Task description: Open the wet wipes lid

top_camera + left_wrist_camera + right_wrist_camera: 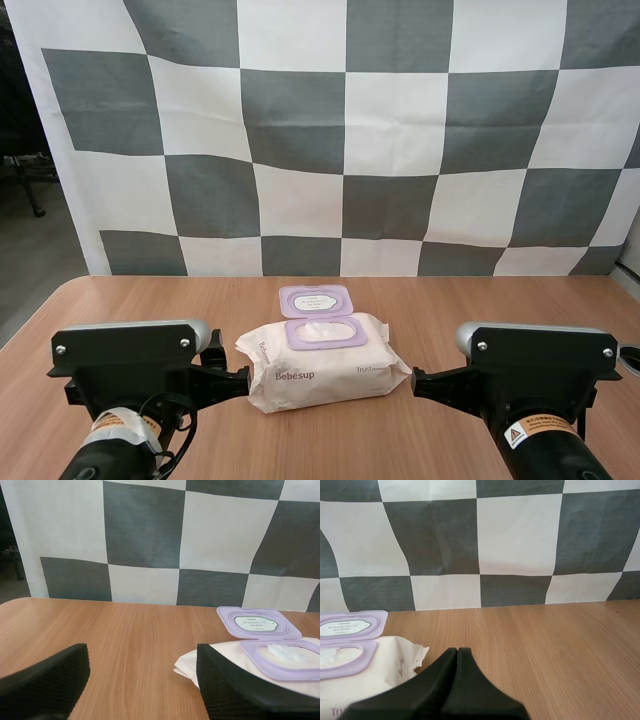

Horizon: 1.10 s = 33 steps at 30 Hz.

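A white wet wipes pack (325, 368) lies in the middle of the table, with its purple lid (316, 300) flipped back flat and the oval opening (324, 332) showing white wipes. My left gripper (236, 381) stands just left of the pack's end. In the left wrist view its fingers (46, 684) are wide apart with bare table between them, and the pack (200, 662) and its open lid (257, 622) sit by the far finger. My right gripper (422, 381) is close to the pack's right end. Its fingertips (457, 654) lie together as one wedge beside the pack (367, 680).
The wooden table (450, 310) spreads wide on both sides of the pack and behind it. Its rounded back left corner (80, 285) shows in the high view.
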### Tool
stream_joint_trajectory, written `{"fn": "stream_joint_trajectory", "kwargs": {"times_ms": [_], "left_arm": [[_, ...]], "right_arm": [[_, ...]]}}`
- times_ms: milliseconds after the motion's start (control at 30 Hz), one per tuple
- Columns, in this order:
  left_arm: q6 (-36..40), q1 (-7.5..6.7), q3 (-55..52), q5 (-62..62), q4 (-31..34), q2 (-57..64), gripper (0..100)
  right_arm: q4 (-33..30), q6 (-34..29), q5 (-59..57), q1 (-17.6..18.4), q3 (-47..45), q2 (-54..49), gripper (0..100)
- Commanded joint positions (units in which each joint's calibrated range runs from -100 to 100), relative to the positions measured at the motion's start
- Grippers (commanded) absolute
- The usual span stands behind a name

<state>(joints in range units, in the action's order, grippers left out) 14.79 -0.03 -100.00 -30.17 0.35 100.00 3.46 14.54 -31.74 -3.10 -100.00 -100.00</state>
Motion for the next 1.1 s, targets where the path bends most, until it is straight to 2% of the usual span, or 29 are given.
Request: {"fn": "stream_joint_trajectory", "kwargs": {"times_ms": [0, 67, 100, 167, 233, 267, 1067], "left_arm": [[0.0, 0.00, 0.0, 0.1, -1.1, 0.0, 100], [0.6, 0.00, 0.0, -0.4, -1.1, 0.0, 100], [1.4, 0.00, 0.0, -0.7, -1.1, 0.0, 88], [1.5, 0.00, 0.0, -0.8, -1.1, 0.0, 56], [1.5, 0.00, 0.0, -0.8, -1.4, 0.0, 16], [1.5, 0.00, 0.0, -0.8, -1.4, 0.0, 0], [1.5, 0.00, 0.0, -1.2, -1.9, 0.0, 0]], "right_arm": [[0.0, 0.0, 0.0, 0.0, 0.0, 0.0, 0], [0.0, 0.0, 0.0, 0.0, 0.0, 0.0, 0], [0.0, 0.0, 0.0, 0.0, 0.0, 0.0, 0], [0.0, 0.0, 0.0, 0.0, 0.0, 0.0, 0], [0.0, 0.0, 0.0, 0.0, 0.0, 0.0, 0], [0.0, 0.0, 0.0, 0.0, 0.0, 0.0, 0], [0.0, 0.0, 0.0, 0.0, 0.0, 0.0, 0]]}}
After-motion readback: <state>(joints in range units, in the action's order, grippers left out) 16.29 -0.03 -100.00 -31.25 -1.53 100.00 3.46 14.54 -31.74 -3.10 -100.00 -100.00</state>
